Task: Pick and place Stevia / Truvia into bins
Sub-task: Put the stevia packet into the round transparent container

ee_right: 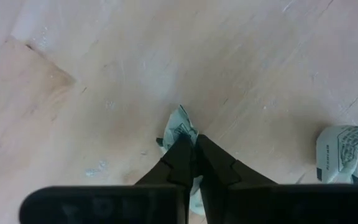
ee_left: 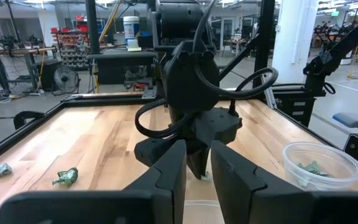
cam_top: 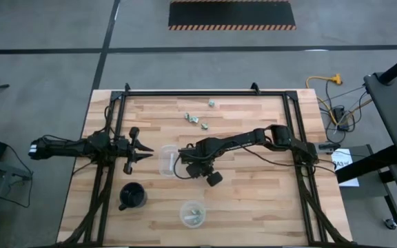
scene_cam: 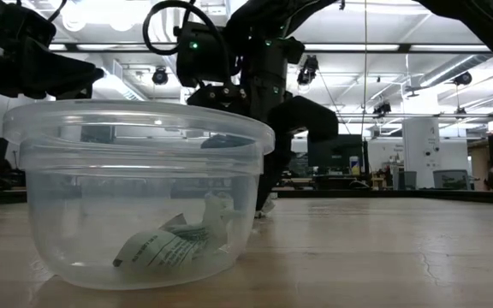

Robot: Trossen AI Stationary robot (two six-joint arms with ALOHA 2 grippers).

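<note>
At centre left of the high view the left gripper (cam_top: 145,151) hovered, its jaws slightly spread around nothing. Just right stood the squarish bin (cam_top: 167,160). At centre, just right of it, the right gripper (ee_right: 192,163) pinched a Stevia packet (ee_right: 180,129); other packets (cam_top: 197,121) lay above.
</note>
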